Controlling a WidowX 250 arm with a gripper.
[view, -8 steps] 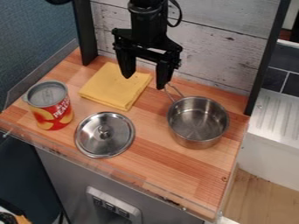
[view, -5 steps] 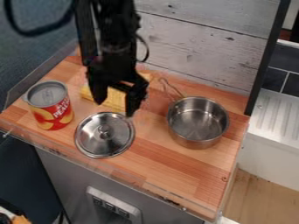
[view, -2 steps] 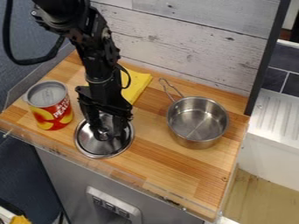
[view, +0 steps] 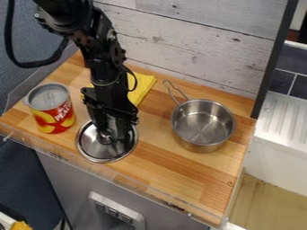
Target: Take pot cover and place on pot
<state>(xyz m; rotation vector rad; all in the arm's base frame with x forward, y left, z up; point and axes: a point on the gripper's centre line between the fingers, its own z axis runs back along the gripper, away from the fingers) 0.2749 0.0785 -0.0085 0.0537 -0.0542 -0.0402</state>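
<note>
My gripper (view: 112, 134) is low over the pot cover (view: 99, 150), its fingers apart on either side of the knob (view: 105, 136). The round metal cover lies flat on the wooden counter, left of centre, its upper part partly hidden by the gripper. To the right stands the steel pot (view: 203, 126), upright and empty, its wire handle pointing to the upper left.
A red and yellow can (view: 54, 113) stands just left of the cover. Behind the arm lies a folded yellow cloth (view: 141, 88). A clear guard runs along the counter's (view: 192, 188) front edge, and a whitewashed board wall rises at the back.
From the back of the counter, the gripper has come down and left onto the cover, then shifted very slightly up. The cover and pot stay in place.
</note>
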